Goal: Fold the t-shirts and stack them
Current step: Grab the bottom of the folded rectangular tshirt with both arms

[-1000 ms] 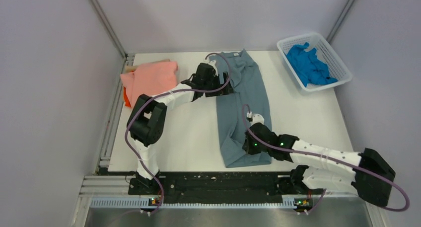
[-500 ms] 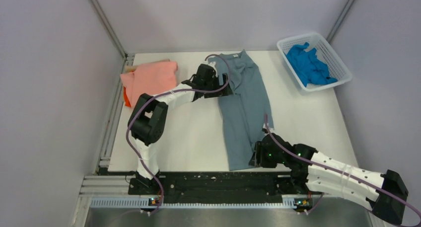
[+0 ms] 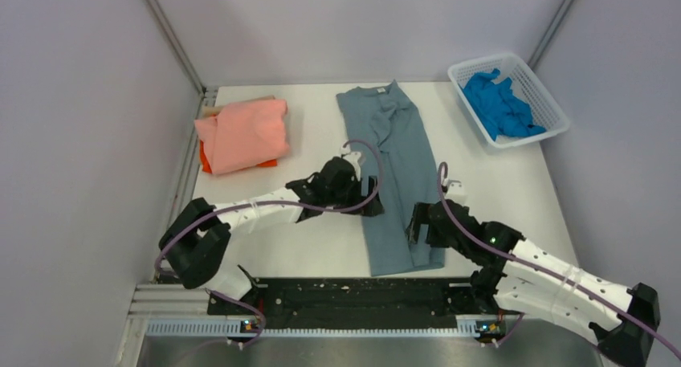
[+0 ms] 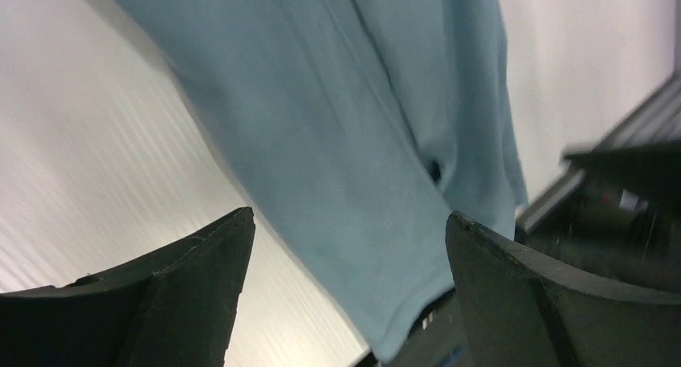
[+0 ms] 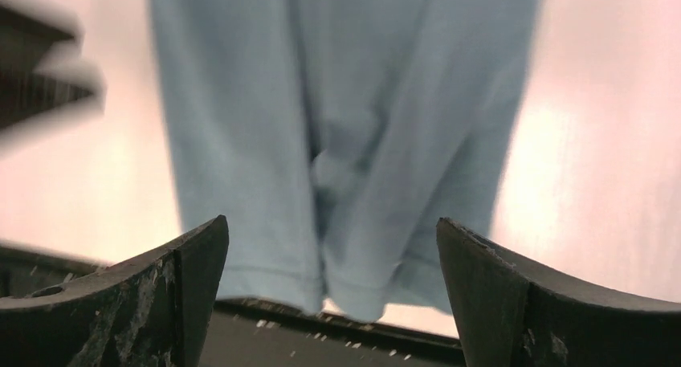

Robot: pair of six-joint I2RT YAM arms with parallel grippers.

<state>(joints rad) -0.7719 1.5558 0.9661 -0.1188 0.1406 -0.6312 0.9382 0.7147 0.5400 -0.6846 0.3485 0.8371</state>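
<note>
Wide open and empty, both left gripper (image 3: 371,206) and right gripper (image 3: 417,222); grey-blue t-shirt (image 3: 393,166) between them, stretching ahead, folded lengthwise; could pinch only the top layer, pulling the fold open.

White table (image 3: 498,174), grey-blue t-shirt (image 3: 397,158) down the middle, orange t-shirt (image 3: 204,156) back-left, mesh basket (image 3: 544,94) back-right
</note>
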